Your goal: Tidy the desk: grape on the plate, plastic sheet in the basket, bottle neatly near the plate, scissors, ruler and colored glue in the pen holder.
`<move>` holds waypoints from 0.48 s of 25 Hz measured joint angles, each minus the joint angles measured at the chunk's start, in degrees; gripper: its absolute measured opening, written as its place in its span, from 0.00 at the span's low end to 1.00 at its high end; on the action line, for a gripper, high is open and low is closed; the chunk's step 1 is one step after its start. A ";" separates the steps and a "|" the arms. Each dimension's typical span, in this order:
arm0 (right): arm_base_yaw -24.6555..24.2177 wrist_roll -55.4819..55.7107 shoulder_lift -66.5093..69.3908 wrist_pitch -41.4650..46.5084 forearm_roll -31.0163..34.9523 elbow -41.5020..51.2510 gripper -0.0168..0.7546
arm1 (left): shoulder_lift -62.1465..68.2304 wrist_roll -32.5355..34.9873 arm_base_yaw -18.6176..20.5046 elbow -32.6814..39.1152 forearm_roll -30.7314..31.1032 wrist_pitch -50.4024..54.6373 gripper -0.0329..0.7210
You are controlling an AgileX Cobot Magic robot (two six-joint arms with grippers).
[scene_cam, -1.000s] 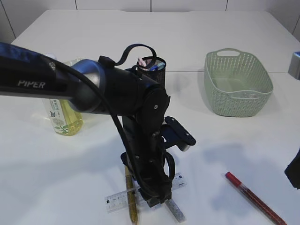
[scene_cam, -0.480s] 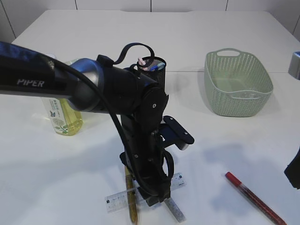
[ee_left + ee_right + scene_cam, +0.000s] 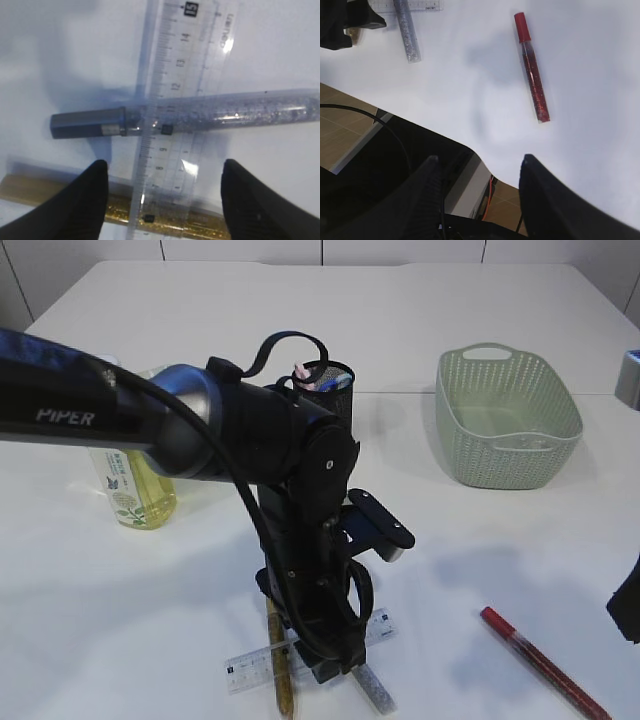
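My left gripper [image 3: 325, 665] reaches down at the table's near edge, open, its fingers [image 3: 85, 200] straddling the clear ruler [image 3: 175, 125]. The ruler lies across a gold glitter glue pen [image 3: 115, 207] and a silver one [image 3: 225, 115]. A red glue pen [image 3: 532, 70] lies apart to the right. The yellow bottle [image 3: 135, 485] stands at left, behind the arm. The black mesh pen holder [image 3: 325, 385] holds pink and blue items. My right gripper [image 3: 480, 165] hangs open and empty over the table's front edge. Grape, plate and plastic sheet are out of view, and I cannot make out the scissors.
A green basket [image 3: 505, 415] stands at the back right. The left arm [image 3: 200, 430] spans the left and middle of the exterior view and hides much of the table there. A grey object [image 3: 630, 380] pokes in at the right edge.
The left wrist has stayed in place over the ruler. The right gripper and the objects have not moved.
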 joint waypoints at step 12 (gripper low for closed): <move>0.00 0.00 0.00 0.00 0.00 0.00 0.55 | 0.54 0.00 0.00 0.00 -0.07 0.00 0.69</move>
